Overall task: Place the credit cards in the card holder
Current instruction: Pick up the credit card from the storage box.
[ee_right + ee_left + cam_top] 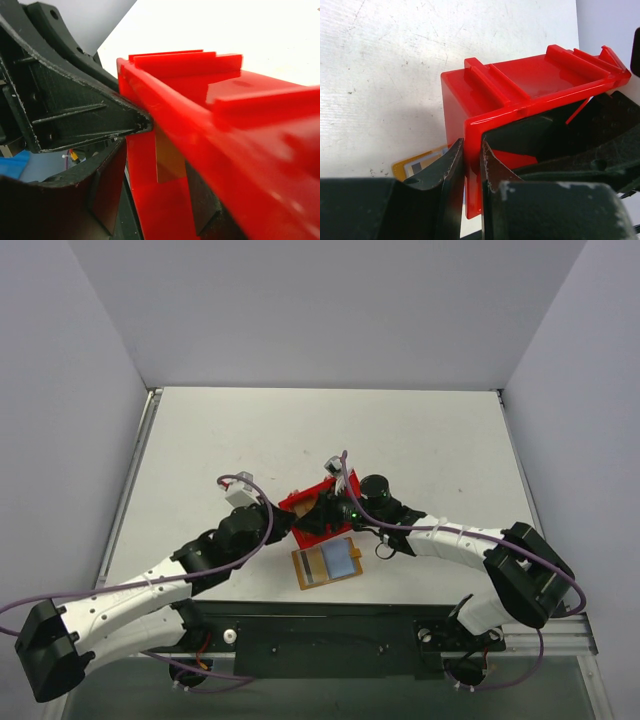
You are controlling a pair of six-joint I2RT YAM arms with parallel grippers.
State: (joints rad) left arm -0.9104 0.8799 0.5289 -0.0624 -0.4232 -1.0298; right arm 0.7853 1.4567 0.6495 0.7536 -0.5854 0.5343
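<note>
Top view: 1 holder (327, 565) open flat on table (430, 440), nr 1 red bin (298, 503). R wrist alone: 1 card (170, 160), upright in bin. L claw (471, 147) pinches bin wall; R claw (132, 145) spread.

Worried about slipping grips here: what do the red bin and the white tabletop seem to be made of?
Red open-topped bin: likely hard moulded plastic, glossy; it shows sharp highlights and ribbed walls. White tabletop: matte, perhaps painted or laminated board; fine scratches and dark specks, no glare.
</note>
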